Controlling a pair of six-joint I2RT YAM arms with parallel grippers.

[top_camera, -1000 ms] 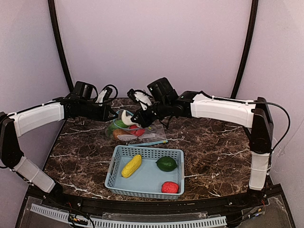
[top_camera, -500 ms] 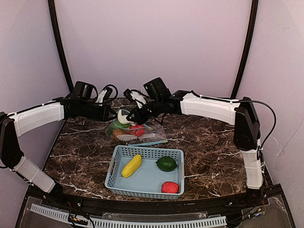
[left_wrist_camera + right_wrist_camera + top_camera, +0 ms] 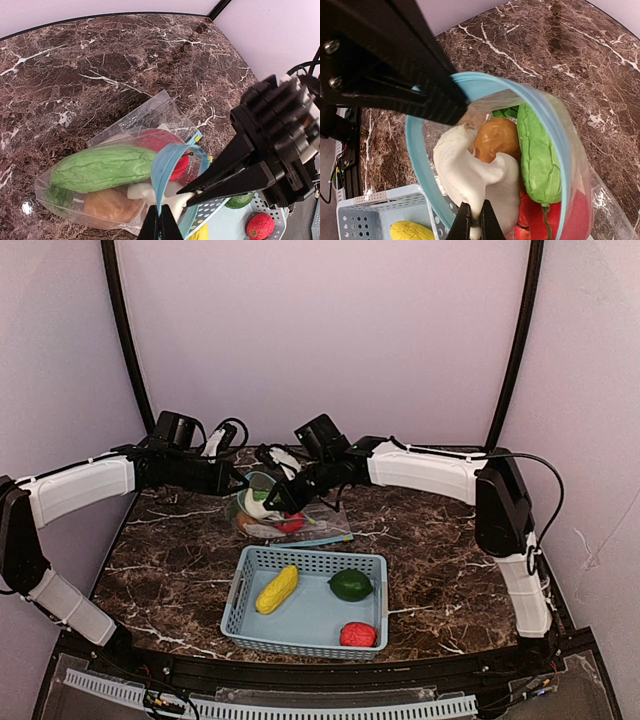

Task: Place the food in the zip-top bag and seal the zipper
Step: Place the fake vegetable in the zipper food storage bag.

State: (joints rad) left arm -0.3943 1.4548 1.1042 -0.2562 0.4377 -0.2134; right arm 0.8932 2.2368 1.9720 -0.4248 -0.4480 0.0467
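Observation:
The zip-top bag [image 3: 300, 520] lies behind the basket, its blue zipper rim [image 3: 470, 81] pulled open into a loop. My left gripper [image 3: 160, 216] is shut on that rim [image 3: 167, 162] and holds it up. My right gripper [image 3: 475, 221] is shut on the thin end of a white food piece [image 3: 462, 167], which reaches into the bag's mouth. Inside the bag lie a green pod [image 3: 537, 155], a brown potato [image 3: 497, 136] and a red apple [image 3: 162, 141]. Yellow corn [image 3: 277, 589], a dark green round fruit [image 3: 351, 585] and a small red fruit [image 3: 358, 634] lie in the basket.
The light blue plastic basket [image 3: 310, 557] stands at the near middle of the dark marble table [image 3: 440, 550], right in front of the bag. Both arms meet over the bag at the back centre. Curved black posts and a pale wall ring the table.
My right gripper has carried the white food piece leftward and down into the open mouth of the bag. The left gripper has kept its hold on the rim.

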